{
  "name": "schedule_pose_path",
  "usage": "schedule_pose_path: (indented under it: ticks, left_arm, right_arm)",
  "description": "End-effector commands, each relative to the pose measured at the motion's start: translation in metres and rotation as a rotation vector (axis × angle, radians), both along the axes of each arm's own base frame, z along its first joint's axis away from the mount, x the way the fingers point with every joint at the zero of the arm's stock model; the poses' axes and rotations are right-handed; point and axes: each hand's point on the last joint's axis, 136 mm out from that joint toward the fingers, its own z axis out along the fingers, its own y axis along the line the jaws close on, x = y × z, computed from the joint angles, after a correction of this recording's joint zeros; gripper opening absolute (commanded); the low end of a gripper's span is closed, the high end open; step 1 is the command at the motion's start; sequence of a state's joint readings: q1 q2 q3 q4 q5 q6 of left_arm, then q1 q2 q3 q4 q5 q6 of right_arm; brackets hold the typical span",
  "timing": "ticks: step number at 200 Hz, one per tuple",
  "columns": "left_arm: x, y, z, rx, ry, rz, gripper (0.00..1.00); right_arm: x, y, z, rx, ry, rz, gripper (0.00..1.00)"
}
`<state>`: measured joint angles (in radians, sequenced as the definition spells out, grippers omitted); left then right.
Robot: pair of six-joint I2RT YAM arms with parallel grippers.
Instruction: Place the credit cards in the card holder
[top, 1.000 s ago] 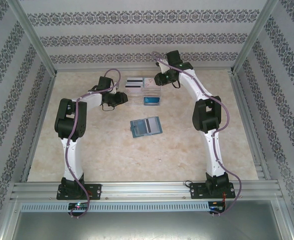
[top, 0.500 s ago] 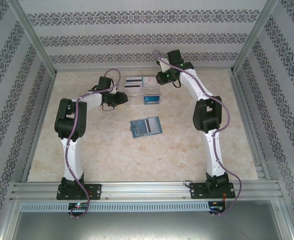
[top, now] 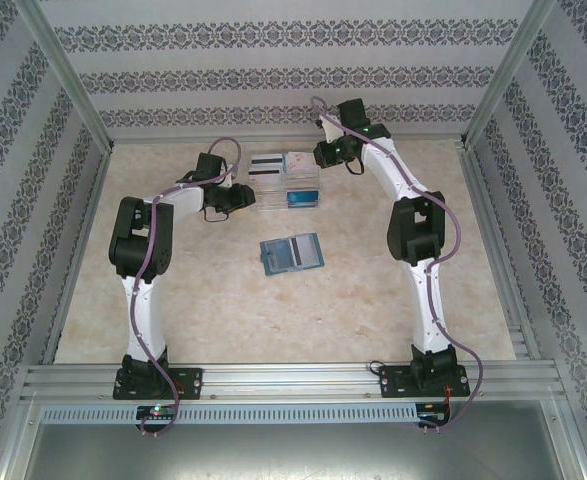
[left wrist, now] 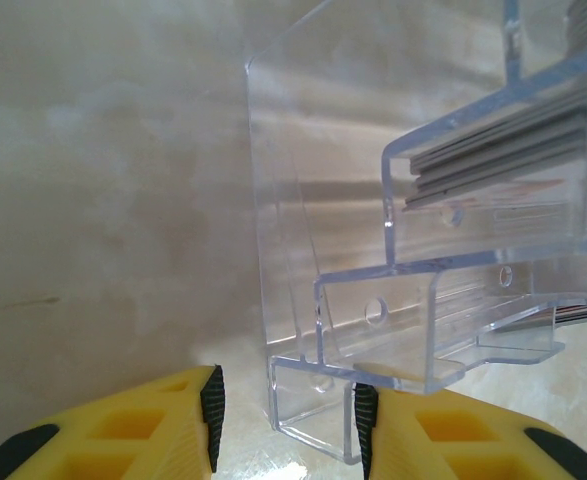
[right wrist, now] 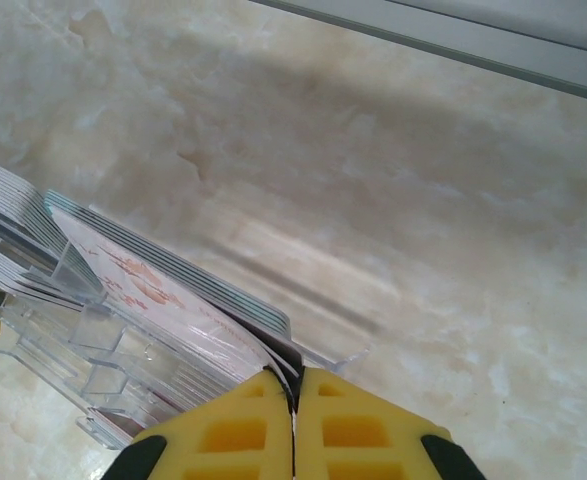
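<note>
Here, the beige marble-patterned table point(top: 373, 300) carried the clear compartmented plastic tray point(top: 273, 192) toward its far side, between your two arms. The teal-blue soft folding card holder point(top: 291, 253) lay open on the near side of that tray, apart from it. A white, dark-striped card point(top: 300, 250) rested on its paler inside.

Your left gripper point(left wrist: 285, 405) stood at the tray's left side with its jaws parted. The tray's lower corner sat between the black pads point(left wrist: 211, 400), and I could not tell whether either pad touched the plastic.

Your right gripper point(right wrist: 294, 395) was at the tray's far right corner, pinched tight on the edge of a pale pinkish-white plastic card point(right wrist: 163, 290) with red print. That card stood tilted at the tray's far right compartment, against the other cards stacked there.

White cards with a black stripe point(top: 266, 165) sat in the tray's far left compartment. A bright blue card point(top: 303, 199) sat in its near right compartment.
</note>
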<state>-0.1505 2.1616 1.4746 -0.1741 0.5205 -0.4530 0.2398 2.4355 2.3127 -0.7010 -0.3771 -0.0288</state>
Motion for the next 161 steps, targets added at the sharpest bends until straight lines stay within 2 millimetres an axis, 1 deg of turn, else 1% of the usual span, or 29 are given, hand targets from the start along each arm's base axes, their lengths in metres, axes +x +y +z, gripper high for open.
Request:
schedule_pose_path:
  ticks: [1, 57, 81, 128, 161]
  left_arm:
    - [-0.017, 0.001, -0.014, 0.031, 0.053, -0.019, 0.41]
    - [-0.017, 0.002, -0.013, 0.034, 0.051, -0.020, 0.41]
    - [-0.017, 0.002, -0.014, 0.033, 0.053, -0.020, 0.41]
    - [-0.017, 0.002, -0.012, 0.034, 0.051, -0.020, 0.41]
    - [-0.017, 0.002, -0.013, 0.035, 0.054, -0.020, 0.41]
  right_arm:
    - [0.005, -0.008, 0.036, 0.043, -0.067, -0.030, 0.06]
    - [-0.002, -0.004, 0.042, 0.112, -0.062, 0.019, 0.00]
    - [-0.005, -0.002, 0.047, 0.157, -0.059, 0.050, 0.00]
    - [-0.015, 0.008, 0.057, 0.242, -0.052, 0.124, 0.00]
    - [-0.022, 0.015, 0.058, 0.305, -0.028, 0.166, 0.00]
